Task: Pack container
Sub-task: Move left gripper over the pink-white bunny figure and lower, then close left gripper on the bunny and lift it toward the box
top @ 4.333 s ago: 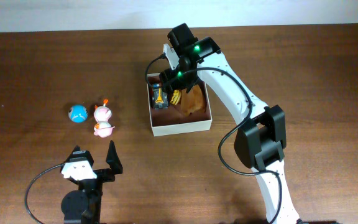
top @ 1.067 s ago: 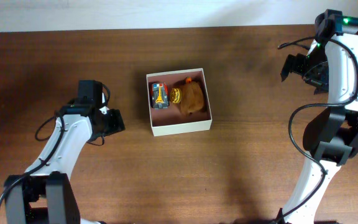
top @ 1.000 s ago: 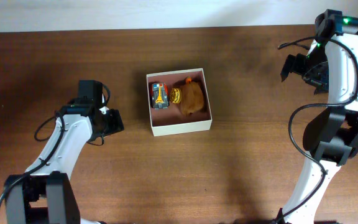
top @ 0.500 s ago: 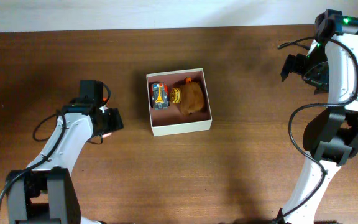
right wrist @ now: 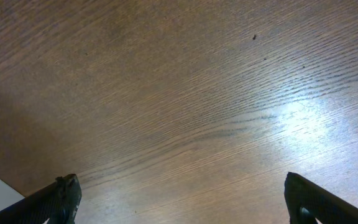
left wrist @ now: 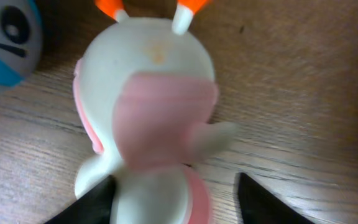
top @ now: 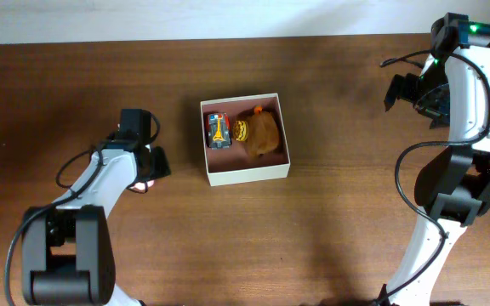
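Sitting square: cream-walled container [top: 249,177], reddish-brown inside.

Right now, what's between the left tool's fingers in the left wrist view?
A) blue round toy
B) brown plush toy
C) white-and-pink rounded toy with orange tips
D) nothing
C: in the left wrist view the left tool straddles the white-and-pink rounded toy with orange tips, while the blue round toy sits off to the side, outside the fingers.
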